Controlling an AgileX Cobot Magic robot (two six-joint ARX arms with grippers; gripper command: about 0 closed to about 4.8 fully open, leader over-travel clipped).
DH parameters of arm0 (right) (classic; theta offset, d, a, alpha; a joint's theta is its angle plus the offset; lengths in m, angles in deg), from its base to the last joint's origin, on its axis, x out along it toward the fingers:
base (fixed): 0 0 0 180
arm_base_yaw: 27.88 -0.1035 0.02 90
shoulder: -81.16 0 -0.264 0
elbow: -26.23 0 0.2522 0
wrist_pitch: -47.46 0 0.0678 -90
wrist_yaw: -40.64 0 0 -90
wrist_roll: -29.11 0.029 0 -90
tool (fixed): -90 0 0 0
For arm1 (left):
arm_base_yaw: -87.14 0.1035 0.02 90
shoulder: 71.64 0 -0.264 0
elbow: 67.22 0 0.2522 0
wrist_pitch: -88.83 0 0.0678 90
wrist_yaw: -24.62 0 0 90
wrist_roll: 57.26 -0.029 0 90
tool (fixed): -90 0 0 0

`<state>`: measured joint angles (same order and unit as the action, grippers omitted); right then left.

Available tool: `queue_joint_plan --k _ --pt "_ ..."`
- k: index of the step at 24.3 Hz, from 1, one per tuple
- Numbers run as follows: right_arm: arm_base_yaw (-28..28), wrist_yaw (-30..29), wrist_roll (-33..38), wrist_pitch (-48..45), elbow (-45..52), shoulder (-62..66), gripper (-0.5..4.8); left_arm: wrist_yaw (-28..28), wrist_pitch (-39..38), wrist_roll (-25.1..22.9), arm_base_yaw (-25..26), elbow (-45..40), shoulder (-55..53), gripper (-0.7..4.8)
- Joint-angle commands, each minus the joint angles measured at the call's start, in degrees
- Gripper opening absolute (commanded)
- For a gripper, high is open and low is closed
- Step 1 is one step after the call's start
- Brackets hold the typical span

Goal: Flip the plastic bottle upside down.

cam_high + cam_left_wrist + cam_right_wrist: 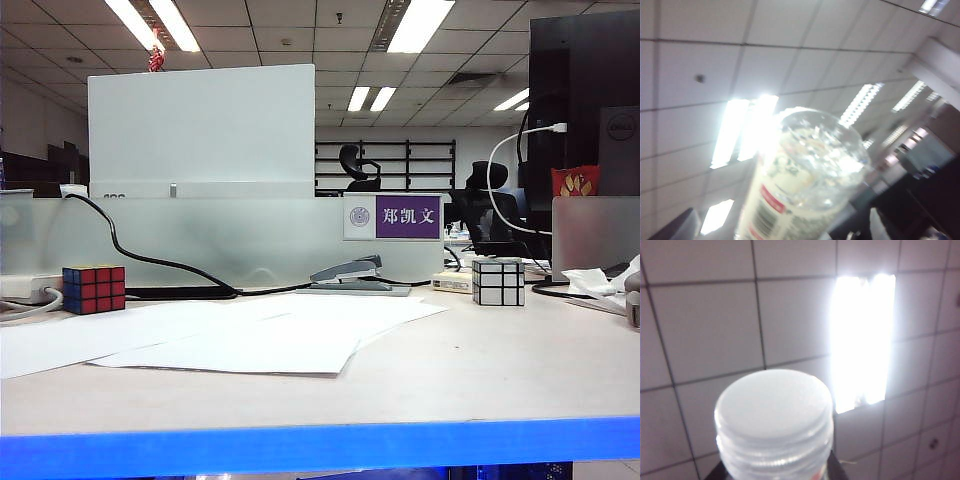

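The left gripper is open, and the right gripper is closed on the bottle. Both wrist cameras face the ceiling, the plastic bottle [800, 180] close against each: clear base in the left, white cap [774, 410] in the right. Best to turn slowly, keeping one firm hold.
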<state>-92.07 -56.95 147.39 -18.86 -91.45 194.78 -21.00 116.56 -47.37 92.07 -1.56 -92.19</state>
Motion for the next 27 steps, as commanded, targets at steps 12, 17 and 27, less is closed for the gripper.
queue_joint_plan --k 12,17,27 --pt "-2.6 2.3 2.0 3.1 1.6 -0.4 -0.04 7.1 -1.6 -20.6 0.0 5.9 -7.5 4.79" --pt "-3.6 1.5 3.3 1.9 2.4 -0.6 -0.04 7.3 -1.5 -23.5 -0.8 10.0 -9.9 4.79" --pt "-5.7 1.1 3.7 1.3 2.4 -1.6 -0.04 11.0 -4.0 -27.5 -4.5 12.5 -13.9 4.79"
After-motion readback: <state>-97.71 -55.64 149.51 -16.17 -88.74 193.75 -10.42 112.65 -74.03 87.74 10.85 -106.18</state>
